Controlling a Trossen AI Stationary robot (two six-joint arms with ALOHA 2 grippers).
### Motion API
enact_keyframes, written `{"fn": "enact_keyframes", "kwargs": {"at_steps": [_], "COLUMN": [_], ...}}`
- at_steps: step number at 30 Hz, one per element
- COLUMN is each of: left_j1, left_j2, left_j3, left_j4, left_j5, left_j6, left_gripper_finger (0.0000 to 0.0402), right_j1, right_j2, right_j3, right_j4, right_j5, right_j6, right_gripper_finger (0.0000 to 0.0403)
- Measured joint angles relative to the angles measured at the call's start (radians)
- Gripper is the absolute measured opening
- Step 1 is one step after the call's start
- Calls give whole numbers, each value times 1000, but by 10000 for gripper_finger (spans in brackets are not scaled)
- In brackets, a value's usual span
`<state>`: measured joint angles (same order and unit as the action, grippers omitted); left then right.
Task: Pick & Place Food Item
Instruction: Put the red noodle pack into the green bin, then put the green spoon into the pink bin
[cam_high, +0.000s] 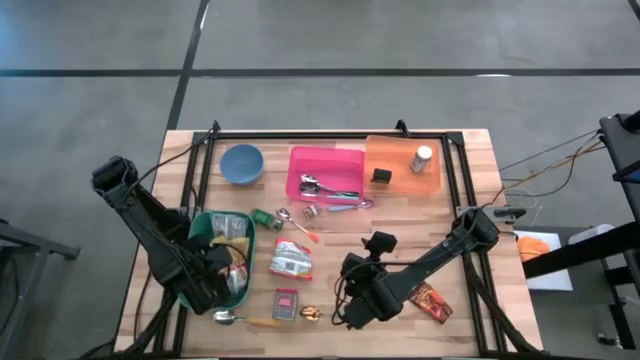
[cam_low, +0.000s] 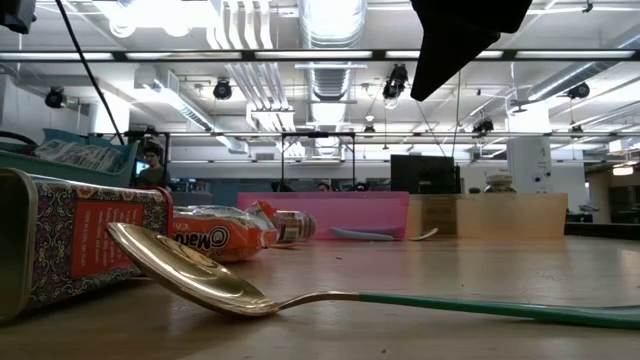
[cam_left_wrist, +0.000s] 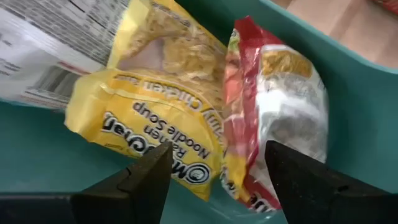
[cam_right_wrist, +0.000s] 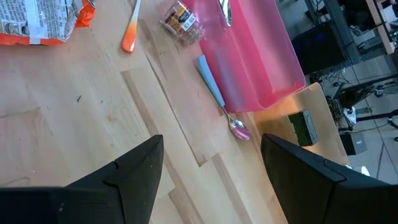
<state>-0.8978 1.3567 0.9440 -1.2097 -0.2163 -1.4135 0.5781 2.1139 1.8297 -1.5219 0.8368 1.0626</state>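
Wooden table (cam_high: 480, 200) is cluttered. Left gripper (cam_left_wrist: 217, 171) hangs over the green bin (cam_high: 200, 225), fingers spread with nothing between them, ramen packs (cam_left_wrist: 186, 124) lying just below. Looks like the drop-off step; next is lifting clear. Right gripper (cam_right_wrist: 211, 155) waits open over bare wood.

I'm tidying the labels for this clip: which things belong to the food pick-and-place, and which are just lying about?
Job:
- left gripper, open, over the yellow noodle pack and red packet
- green bin

Lying about:
- pink tray
- orange tray
- blue bowl
- gold spoon
- right gripper, open, idle
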Motion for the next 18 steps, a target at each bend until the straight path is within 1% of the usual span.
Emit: {"fn": "enact_keyframes", "kwargs": {"at_steps": [8, 12, 18], "left_j1": [15, 36, 69], "left_j2": [0, -1, -62], "left_j3": [0, 0, 0], "left_j4": [16, -2, -22], "left_j5": [0, 3, 53], "left_j6": [89, 109, 104], "left_gripper_finger": [258, 258, 258], "right_j1": [0, 0, 0], "right_j2": [0, 0, 0], "right_j3": [0, 0, 0], "right_j4": [13, 15, 18], "right_j5": [0, 0, 0], "right_j6": [-18, -23, -24], "right_gripper_finger": [267, 267, 267]}}
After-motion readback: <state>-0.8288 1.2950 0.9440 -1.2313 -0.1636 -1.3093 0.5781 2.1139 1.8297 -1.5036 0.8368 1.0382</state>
